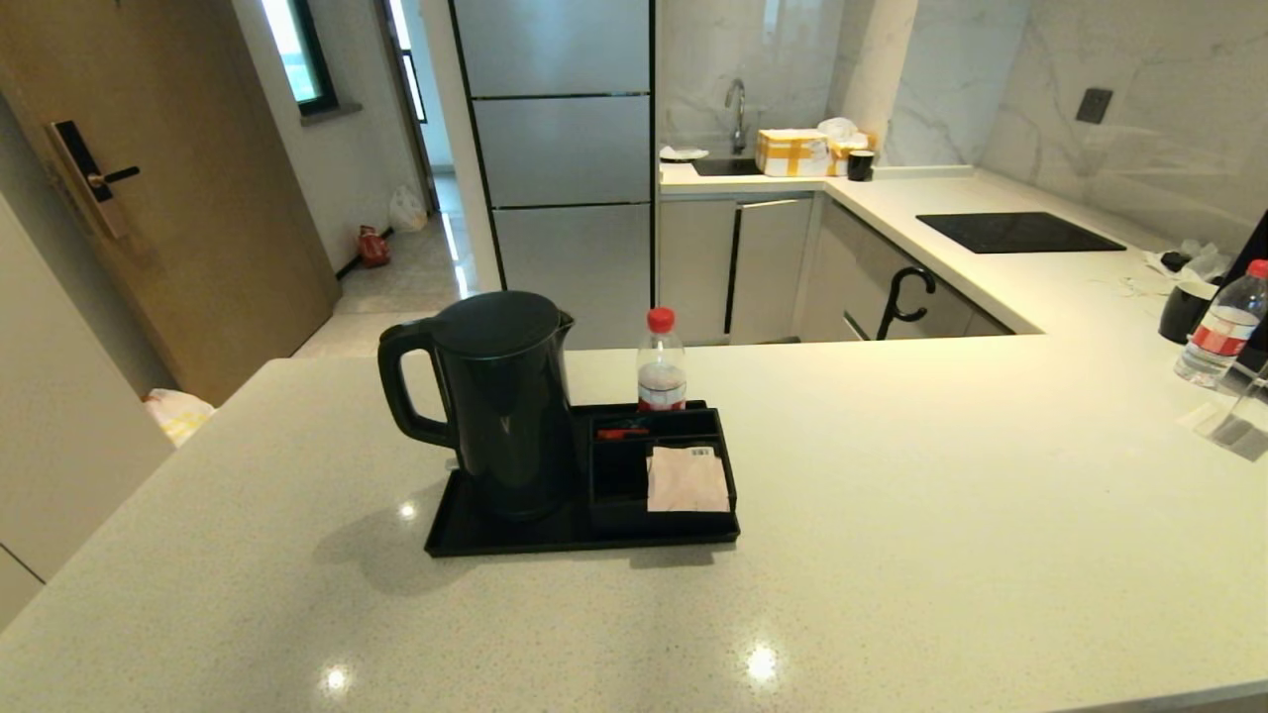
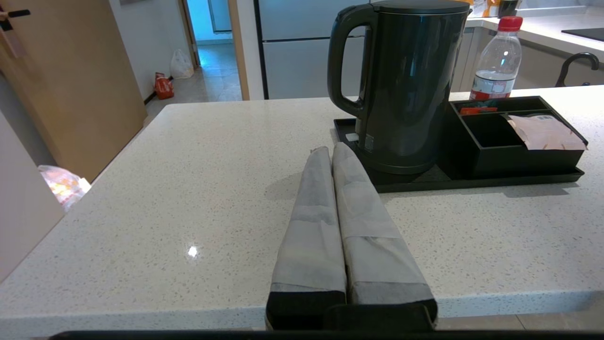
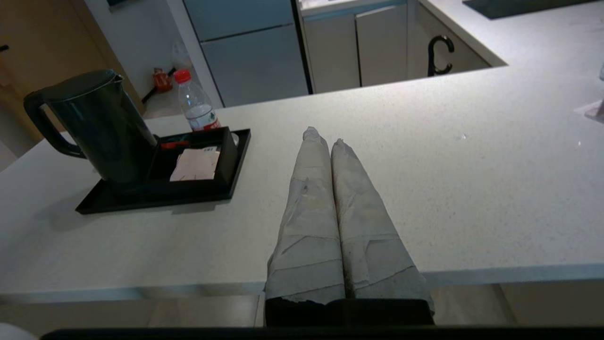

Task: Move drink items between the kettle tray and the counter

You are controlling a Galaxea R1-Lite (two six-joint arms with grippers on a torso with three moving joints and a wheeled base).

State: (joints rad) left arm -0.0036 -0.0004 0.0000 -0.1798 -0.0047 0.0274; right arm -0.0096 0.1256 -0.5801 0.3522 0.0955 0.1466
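The matte-black kettle [image 1: 495,401] stands upright on the left part of the black tray [image 1: 466,535], handle to the left. A pale-pink sachet [image 1: 687,479] lies across the boxed compartments at the tray's right. Both also show in the left wrist view, the kettle [image 2: 406,85] and the sachet [image 2: 545,133], and in the right wrist view, the kettle [image 3: 94,127] and the sachet [image 3: 196,165]. My left gripper [image 2: 331,150] is shut and empty above the counter's near edge, short of the tray's front left corner. My right gripper [image 3: 324,136] is shut and empty over the bare counter [image 1: 941,515], right of the tray. Neither arm shows in the head view.
A clear red-capped bottle [image 1: 661,361] stands on the back part of the tray. Another bottle [image 1: 1220,327] and a black cup [image 1: 1185,310] stand at the far right, beside a glass [image 1: 1243,421]. A black cooktop [image 1: 1015,232] lies on the far counter arm.
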